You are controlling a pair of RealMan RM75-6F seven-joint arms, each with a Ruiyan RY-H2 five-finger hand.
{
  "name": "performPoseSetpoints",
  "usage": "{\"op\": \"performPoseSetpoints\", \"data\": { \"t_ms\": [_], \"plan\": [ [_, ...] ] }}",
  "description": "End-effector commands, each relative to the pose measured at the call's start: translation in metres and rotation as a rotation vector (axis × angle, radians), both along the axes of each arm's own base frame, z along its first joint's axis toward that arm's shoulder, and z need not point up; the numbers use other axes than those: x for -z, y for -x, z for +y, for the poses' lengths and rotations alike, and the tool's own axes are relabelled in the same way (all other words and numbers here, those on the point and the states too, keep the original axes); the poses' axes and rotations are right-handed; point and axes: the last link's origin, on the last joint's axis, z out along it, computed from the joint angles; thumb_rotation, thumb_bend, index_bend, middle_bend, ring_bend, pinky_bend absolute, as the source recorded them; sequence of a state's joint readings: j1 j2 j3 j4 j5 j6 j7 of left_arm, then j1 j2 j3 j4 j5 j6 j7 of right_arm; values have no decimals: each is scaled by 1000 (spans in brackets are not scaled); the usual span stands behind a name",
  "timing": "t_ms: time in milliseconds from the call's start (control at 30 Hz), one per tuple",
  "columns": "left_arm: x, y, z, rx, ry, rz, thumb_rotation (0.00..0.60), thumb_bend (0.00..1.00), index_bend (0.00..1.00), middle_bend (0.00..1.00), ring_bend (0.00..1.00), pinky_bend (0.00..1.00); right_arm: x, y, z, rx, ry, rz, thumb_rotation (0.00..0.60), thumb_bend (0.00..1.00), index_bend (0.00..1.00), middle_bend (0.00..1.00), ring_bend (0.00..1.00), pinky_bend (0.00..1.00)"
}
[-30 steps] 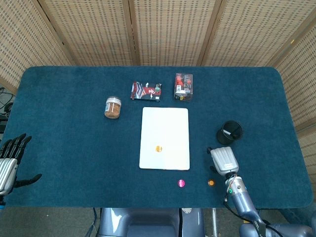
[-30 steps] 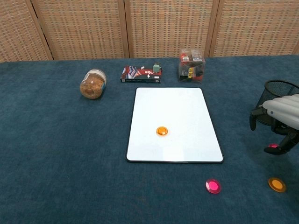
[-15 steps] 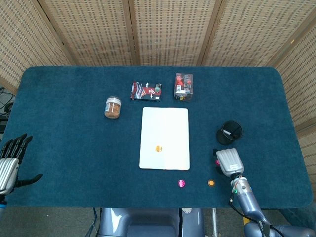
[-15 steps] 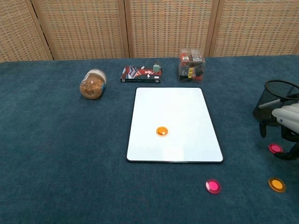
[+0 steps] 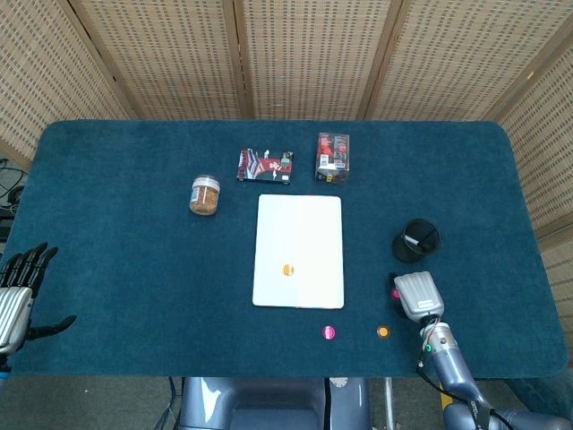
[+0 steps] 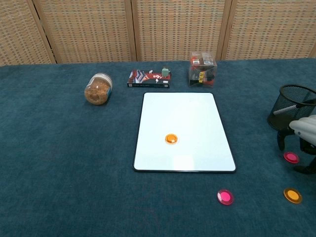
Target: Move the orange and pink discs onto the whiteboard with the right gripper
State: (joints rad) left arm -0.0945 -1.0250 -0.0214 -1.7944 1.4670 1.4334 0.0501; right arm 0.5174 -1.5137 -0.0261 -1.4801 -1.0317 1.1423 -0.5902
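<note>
The whiteboard [image 5: 300,224] [image 6: 182,113] lies mid-table with one orange disc [image 5: 287,270] [image 6: 171,138] on it. On the cloth in front of the board lies a pink disc [image 5: 329,333] [image 6: 225,196]. Further right are a second orange disc [image 5: 383,332] [image 6: 293,195] and a second pink disc [image 5: 395,293] [image 6: 291,157]. My right hand [image 5: 418,296] [image 6: 303,134] hovers just right of that second pink disc, fingers apart and pointing down, holding nothing. My left hand [image 5: 18,291] hovers open above the table's near left corner.
A black mesh cup [image 5: 416,239] [image 6: 294,106] stands just behind the right hand. A jar [image 5: 205,194] [image 6: 98,89], a flat red box [image 5: 265,166] [image 6: 149,78] and a clear box [image 5: 332,158] [image 6: 203,69] sit behind the whiteboard.
My right hand has drawn back to the right and toward the near edge, uncovering the pink disc that lay under its fingers. The discs and left hand have stayed put.
</note>
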Motion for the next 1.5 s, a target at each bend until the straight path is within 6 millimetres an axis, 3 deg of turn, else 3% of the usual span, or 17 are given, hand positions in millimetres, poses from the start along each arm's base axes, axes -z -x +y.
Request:
{"op": "performPoseSetpoints", "data": {
  "t_ms": [33,367,667,933,1033,1267,1500],
  "plan": [
    [0,0,0,1,2,1,600,0,0,0,0,0,0,0,-1,3,1,2,600,311,392,1000,1000,1000],
    [1,-1,0,2,4,3,600,0,0,0,0,0,-2,7,-4,18,2,18,600,311,435,1000,1000,1000],
    [1,-1,0,0,4,3,600,0,0,0,0,0,-2,3,-5,18,2,-2,600,311,512,1000,1000,1000],
    [0,-1,0,0,2,0,600,0,0,0,0,0,-2,-5,-6,33,2,-51,600,311,520,1000,1000,1000],
    [-1,-1,0,0,2,-1,600,0,0,0,0,0,-3,-16,-9,44,-2,-101,600,313,524,1000,1000,1000],
    [-1,0,0,-3,4,-2,600,0,0,0,0,0,0,-68,-28,-6,5,-175,600,337,524,1000,1000,1000],
    [-4,2,2,-8,-2,-12,600,0,0,0,0,0,16,-119,-54,-40,19,-152,600,338,524,1000,1000,1000]
  ]
}}
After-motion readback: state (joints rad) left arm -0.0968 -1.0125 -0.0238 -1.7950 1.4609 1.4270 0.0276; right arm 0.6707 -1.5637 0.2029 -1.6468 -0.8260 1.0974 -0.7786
